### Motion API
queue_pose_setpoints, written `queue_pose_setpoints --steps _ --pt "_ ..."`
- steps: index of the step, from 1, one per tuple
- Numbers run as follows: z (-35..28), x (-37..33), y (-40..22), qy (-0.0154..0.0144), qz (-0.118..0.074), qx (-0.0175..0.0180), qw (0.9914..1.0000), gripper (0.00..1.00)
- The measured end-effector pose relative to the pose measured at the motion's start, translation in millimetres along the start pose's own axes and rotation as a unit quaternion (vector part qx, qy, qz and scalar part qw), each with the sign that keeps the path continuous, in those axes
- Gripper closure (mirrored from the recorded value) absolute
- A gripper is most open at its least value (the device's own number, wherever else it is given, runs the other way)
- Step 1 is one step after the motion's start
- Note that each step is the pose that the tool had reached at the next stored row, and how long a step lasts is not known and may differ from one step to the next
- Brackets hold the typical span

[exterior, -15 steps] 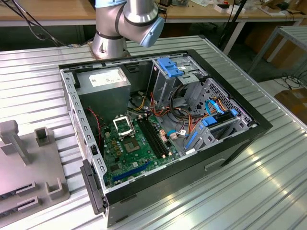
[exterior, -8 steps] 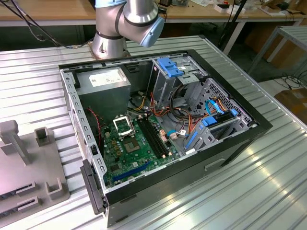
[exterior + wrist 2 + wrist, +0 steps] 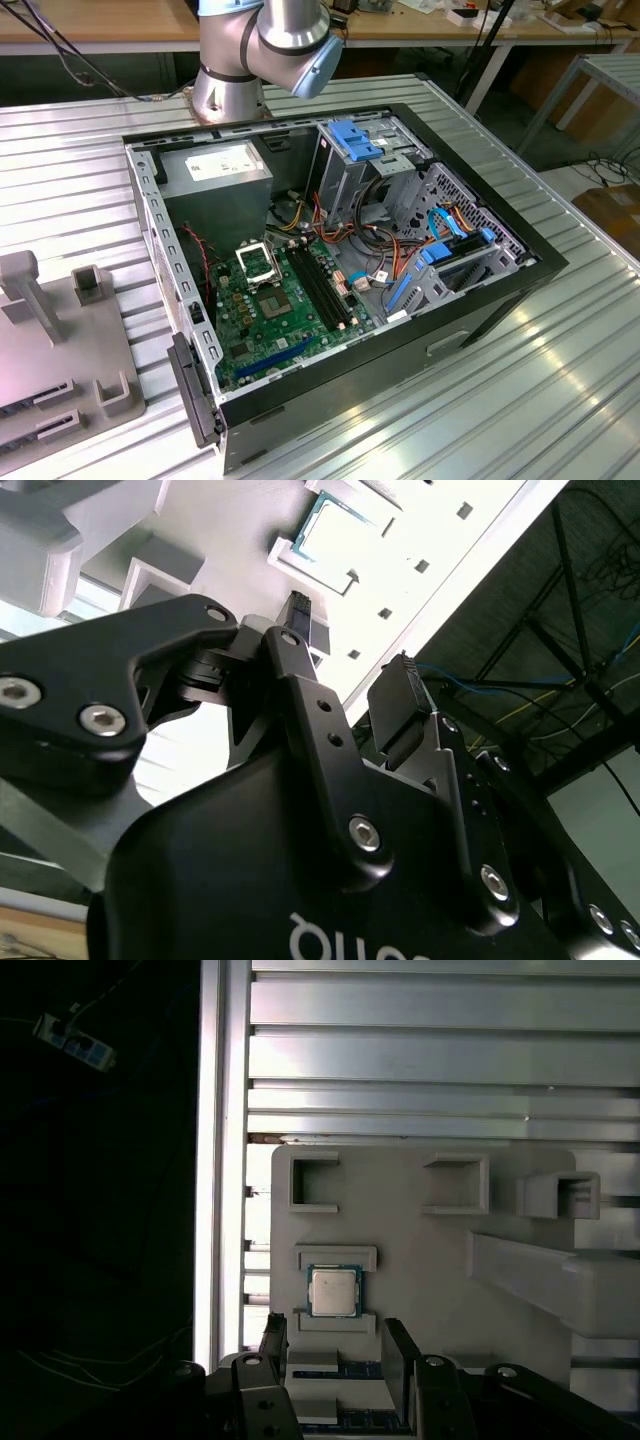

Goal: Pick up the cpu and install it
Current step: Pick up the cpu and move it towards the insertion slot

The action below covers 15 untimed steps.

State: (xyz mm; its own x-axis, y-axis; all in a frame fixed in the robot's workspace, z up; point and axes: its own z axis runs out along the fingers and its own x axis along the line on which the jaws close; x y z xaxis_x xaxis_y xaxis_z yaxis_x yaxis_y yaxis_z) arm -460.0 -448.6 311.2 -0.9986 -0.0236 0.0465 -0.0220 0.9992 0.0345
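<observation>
At the exterior view's left a grey fixture plate [image 3: 60,340] lies on the ribbed metal table [image 3: 80,150]. Toward the middle stands the open computer case [image 3: 400,350], with its green motherboard [image 3: 270,320] and the square socket frame [image 3: 257,262] facing up. The arm [image 3: 270,40] rises behind the case and leaves the picture. In both wrist views the gripper [image 3: 337,1345] hangs over the plate, partly open and carrying nothing. The cpu [image 3: 334,1292] lies flat in its seat on the plate, just ahead of the fingers [image 3: 400,705] and untouched. Two low brackets [image 3: 336,1256] hold it at opposite edges, leaving the other two edges free. The step in hand looks like the approach for the pick, with installation not yet begun. Done well, the gripper should centre over the chip with one finger outside each free edge, descend squarely, and stay clear of the brackets. The chip is thin, so a tilted or off-centre squeeze would probably flip or skid it.
</observation>
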Motion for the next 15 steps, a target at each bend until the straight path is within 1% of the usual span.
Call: queue_pose_setpoints --steps 15 --pt "2.9 0.0 -0.2 0.0000 0.000 0.0000 1.00000 0.49"
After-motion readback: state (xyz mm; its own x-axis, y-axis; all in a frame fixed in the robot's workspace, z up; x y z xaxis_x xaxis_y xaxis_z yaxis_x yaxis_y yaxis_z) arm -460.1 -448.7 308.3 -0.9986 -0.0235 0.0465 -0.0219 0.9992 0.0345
